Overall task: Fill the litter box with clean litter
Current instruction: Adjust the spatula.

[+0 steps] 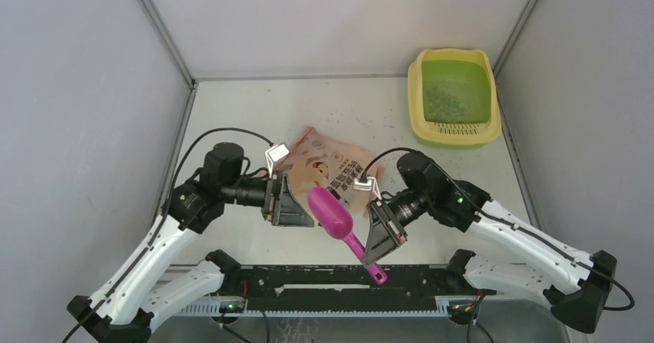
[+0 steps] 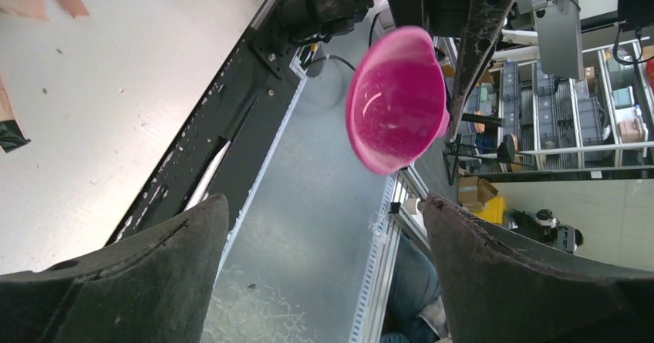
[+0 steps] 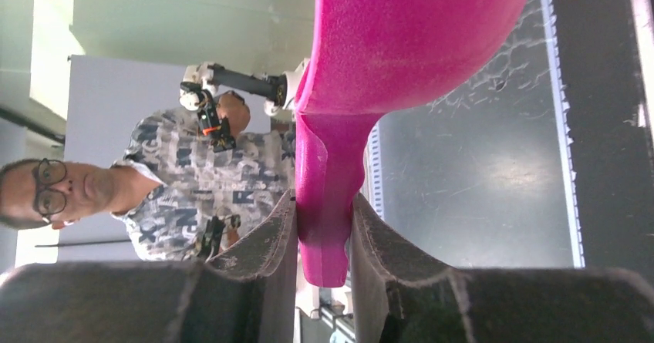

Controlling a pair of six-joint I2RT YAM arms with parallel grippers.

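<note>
The litter box (image 1: 417, 124), with a pale yellow rim and a green basin, stands at the far right of the table. Dark litter granules (image 1: 446, 99) lie in its basin. My right gripper (image 1: 372, 250) is shut on the handle of a magenta scoop (image 1: 332, 212) and holds it above the table's near edge. The wrist view shows the handle (image 3: 328, 204) clamped between the fingers. The scoop's bowl (image 2: 397, 100) looks empty. My left gripper (image 1: 303, 208) is open and empty, just left of the scoop; in its own view (image 2: 324, 227) the jaws stand wide apart.
A peach-pink printed bag (image 1: 335, 166) lies flat mid-table behind the scoop. Loose granules (image 1: 362, 116) are scattered on the table between the bag and the litter box. Grey walls close in the left, back and right. A black rail (image 1: 324, 275) runs along the near edge.
</note>
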